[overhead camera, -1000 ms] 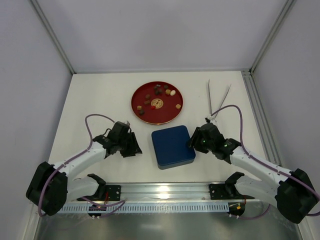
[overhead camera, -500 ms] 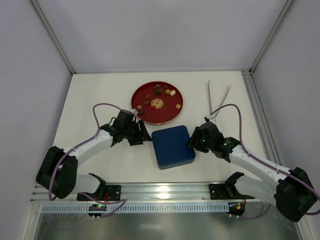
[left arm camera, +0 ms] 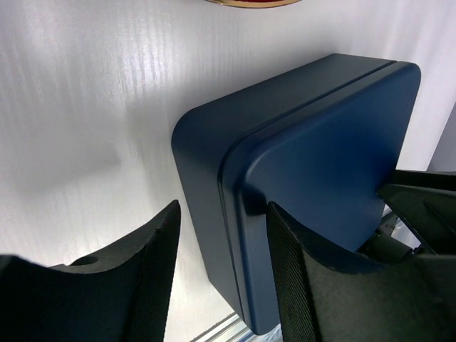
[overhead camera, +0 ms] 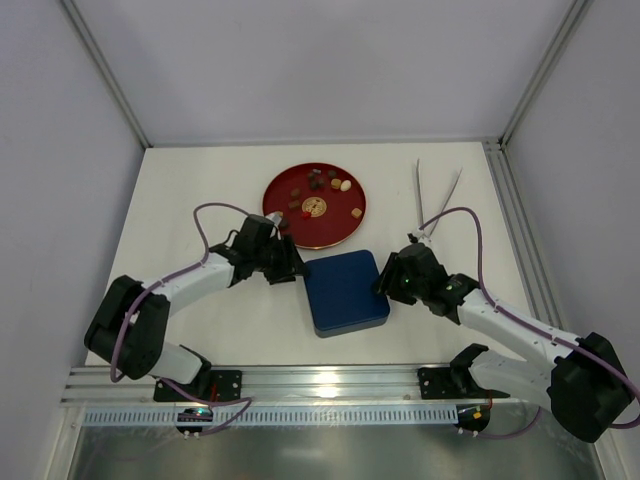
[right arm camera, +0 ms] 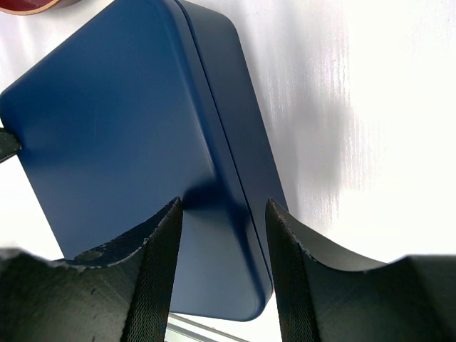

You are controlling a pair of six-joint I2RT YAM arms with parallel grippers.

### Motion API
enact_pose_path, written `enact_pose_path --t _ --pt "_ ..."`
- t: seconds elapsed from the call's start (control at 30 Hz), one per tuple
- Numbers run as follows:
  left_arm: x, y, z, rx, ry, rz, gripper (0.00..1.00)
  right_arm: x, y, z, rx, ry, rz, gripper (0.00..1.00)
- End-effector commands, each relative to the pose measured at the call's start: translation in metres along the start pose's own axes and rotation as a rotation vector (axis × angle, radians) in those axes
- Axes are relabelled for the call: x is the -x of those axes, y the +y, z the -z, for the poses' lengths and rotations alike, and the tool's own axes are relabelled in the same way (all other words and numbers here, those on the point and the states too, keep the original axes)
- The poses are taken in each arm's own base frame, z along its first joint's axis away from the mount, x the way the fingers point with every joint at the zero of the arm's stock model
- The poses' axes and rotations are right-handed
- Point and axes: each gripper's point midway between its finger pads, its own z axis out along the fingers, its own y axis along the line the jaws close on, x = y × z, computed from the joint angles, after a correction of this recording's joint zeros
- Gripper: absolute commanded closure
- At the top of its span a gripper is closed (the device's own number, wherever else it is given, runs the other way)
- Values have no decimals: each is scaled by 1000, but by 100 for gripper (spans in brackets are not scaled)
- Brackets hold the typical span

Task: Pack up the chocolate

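Several tiny chocolates point(overhead camera: 318, 183), dark brown, light brown and cream, lie on a round red plate point(overhead camera: 282, 184) at the back of the table. A closed dark-blue square box point(overhead camera: 346, 291) sits in front of the plate, its lid on. My left gripper point(overhead camera: 298, 270) is open at the box's left edge, jaws straddling the lid's rim point(left arm camera: 231, 192). My right gripper point(overhead camera: 386, 283) is open at the box's right edge, jaws straddling the lid's edge point(right arm camera: 228, 178). Neither gripper holds anything.
Metal tweezers point(overhead camera: 437, 196) lie at the back right on the table. Grey walls enclose the table on three sides. A metal rail point(overhead camera: 330, 380) runs along the near edge by the arm bases.
My left gripper has moved right and forward, from well left of the box to its left edge. The right gripper has stayed at the box's right edge.
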Motion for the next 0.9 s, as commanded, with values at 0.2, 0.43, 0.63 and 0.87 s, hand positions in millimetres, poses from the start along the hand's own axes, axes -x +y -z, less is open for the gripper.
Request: enact_pose_path --t 0.2,0.43,0.63,0.87 --pt "9 18 -9 92 -31 -8 60 -28 -42 -1 -142 91 54 48" --pt "-5 46 -12 189 9 -11 69 -30 -44 -2 -147 99 60 48" --pt "-20 65 -20 232 51 -4 73 -31 -44 -4 -153 108 64 48" --pt "-35 87 -25 294 91 4 77 -33 -46 -6 -160 121 71 48"
